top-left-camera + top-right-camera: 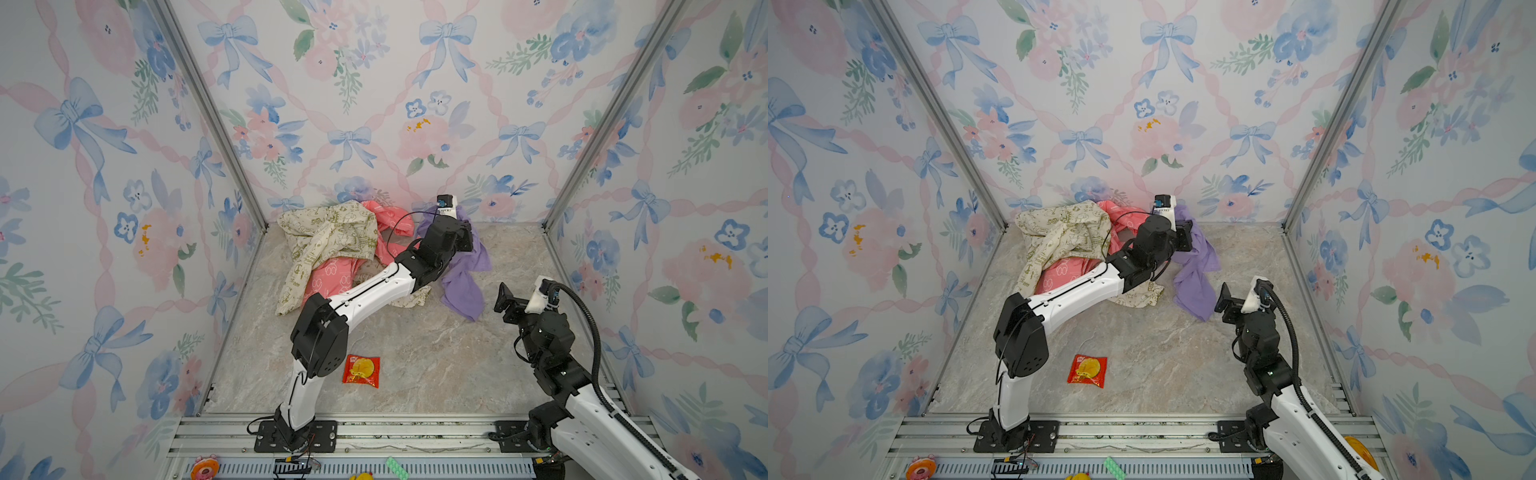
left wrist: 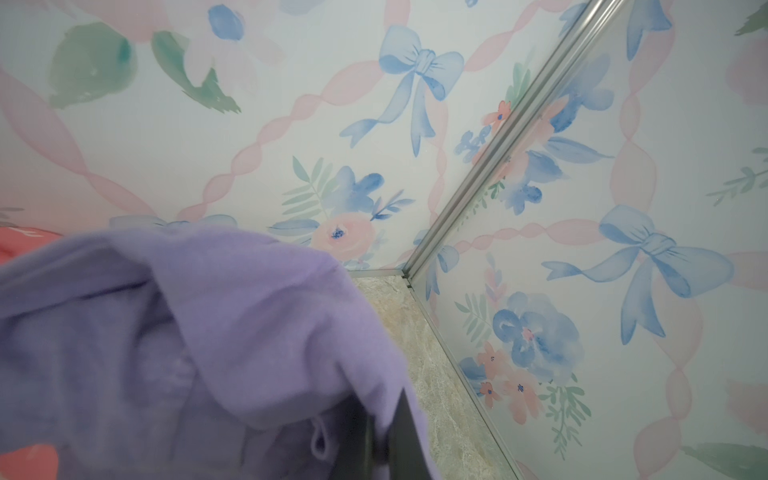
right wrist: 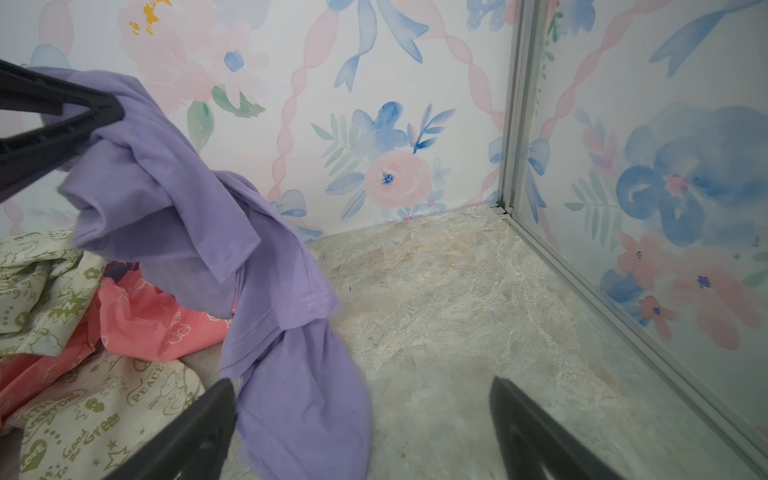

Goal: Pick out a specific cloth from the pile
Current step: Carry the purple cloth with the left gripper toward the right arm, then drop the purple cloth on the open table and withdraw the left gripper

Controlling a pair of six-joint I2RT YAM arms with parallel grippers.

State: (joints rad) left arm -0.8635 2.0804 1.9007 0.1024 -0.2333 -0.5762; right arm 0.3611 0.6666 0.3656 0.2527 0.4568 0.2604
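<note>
The lavender cloth (image 1: 463, 291) (image 1: 1196, 286) hangs lifted at the back of the floor, right of the pile, with its lower end trailing on the marble. My left gripper (image 1: 466, 230) (image 1: 1185, 233) (image 2: 386, 436) is shut on the cloth's upper folds (image 2: 208, 332). In the right wrist view that gripper (image 3: 116, 110) pinches the cloth (image 3: 187, 216) at the top. The pile (image 1: 328, 237) (image 1: 1059, 237) of cream and coral-pink garments (image 3: 137, 320) lies at the back left. My right gripper (image 1: 503, 296) (image 1: 1224, 297) (image 3: 361, 382) stands open and empty just right of the cloth's lower end.
A red snack packet (image 1: 361, 370) (image 1: 1087, 370) lies on the marble floor near the front, beside the left arm. Flowered walls close in the back and both sides, with metal posts at the corners. Small toys (image 1: 203, 467) sit on the front rail.
</note>
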